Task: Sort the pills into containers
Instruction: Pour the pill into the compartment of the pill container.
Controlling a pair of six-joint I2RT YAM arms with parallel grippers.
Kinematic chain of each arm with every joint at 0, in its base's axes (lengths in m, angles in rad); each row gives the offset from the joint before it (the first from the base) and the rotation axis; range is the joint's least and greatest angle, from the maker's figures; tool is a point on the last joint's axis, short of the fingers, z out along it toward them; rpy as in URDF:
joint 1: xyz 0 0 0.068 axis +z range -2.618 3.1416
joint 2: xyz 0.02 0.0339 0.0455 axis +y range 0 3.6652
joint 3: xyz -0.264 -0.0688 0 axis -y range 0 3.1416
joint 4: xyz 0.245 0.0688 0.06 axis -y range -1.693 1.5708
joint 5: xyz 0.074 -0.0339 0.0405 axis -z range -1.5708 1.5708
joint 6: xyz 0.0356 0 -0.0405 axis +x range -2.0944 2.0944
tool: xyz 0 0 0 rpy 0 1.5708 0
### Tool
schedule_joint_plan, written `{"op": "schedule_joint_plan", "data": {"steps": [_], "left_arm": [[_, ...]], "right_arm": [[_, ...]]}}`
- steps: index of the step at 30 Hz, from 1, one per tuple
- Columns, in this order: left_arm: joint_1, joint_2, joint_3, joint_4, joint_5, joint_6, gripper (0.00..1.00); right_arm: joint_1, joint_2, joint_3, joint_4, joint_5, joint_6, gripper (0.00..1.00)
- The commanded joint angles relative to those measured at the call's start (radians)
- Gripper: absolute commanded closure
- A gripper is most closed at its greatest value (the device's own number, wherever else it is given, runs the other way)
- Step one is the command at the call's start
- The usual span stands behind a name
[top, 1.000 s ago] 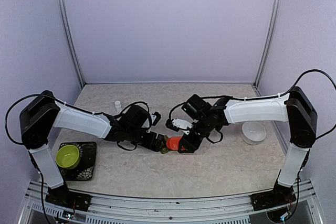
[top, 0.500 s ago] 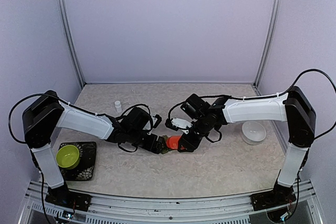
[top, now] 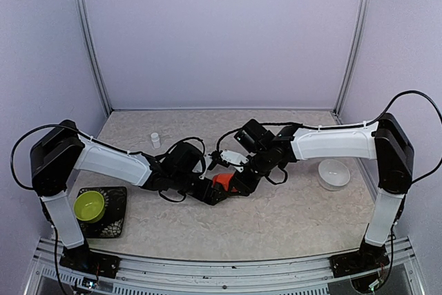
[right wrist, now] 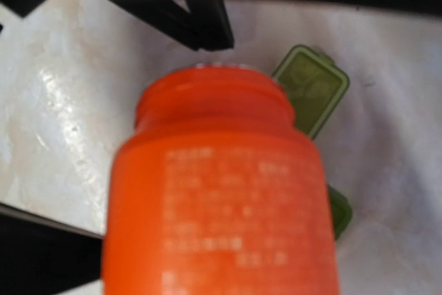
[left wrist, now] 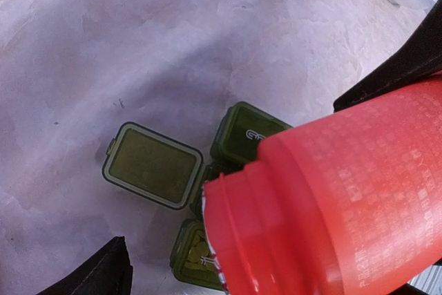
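Left tool (top: 209, 193): jaws spread wide with nothing between them; low over the surface (top: 290, 219) right by the containers (left wrist: 245, 132); one black finger (left wrist: 97, 276) stands clear of the box.
Right tool (top: 232, 183): closed part-way on the body of the red bottle (left wrist: 331, 205); the bottle is tilted, neck down over the middle of the containers, just beside the left tool.
Containers: dark green cells in a short row mid-surface, between the two tools; one lid (left wrist: 150, 165) lies flipped open flat to the side; the far end cell is shut; the middle cell is mostly hidden behind the bottle neck.
Pills (left wrist: 200, 245): pale bits show in the near end cell; too small to count.
Writing: fine pale print on the red bottle, too blurred to read; a small embossed mark on the shut lid, unreadable.
Counts: two arms; one black tray (top: 114, 222); one white bowl (top: 333, 174); one lime bowl (top: 88, 205), on the tray; one red bottle; one small white bottle (top: 155, 140), well apart at the back.
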Motion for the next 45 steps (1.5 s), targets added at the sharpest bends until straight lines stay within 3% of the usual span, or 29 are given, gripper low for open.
{"op": "schedule_joint_plan", "data": {"steps": [1, 14, 28, 45], "left_arm": [[0.006, -0.023, 0.022, 0.03, 0.0, 0.008, 0.08], [0.018, -0.083, 0.017, 0.006, -0.008, 0.019, 0.08], [0.066, -0.225, -0.042, -0.019, -0.004, 0.005, 0.08], [0.099, -0.272, -0.094, -0.019, -0.06, -0.013, 0.08]], "right_arm": [[0.017, -0.006, -0.006, 0.015, -0.021, -0.005, 0.93], [0.017, -0.078, -0.087, 0.01, -0.006, 0.018, 0.93], [0.016, -0.06, -0.062, -0.046, 0.006, 0.014, 0.93], [0.017, -0.012, 0.017, -0.135, 0.035, 0.01, 0.92]]}}
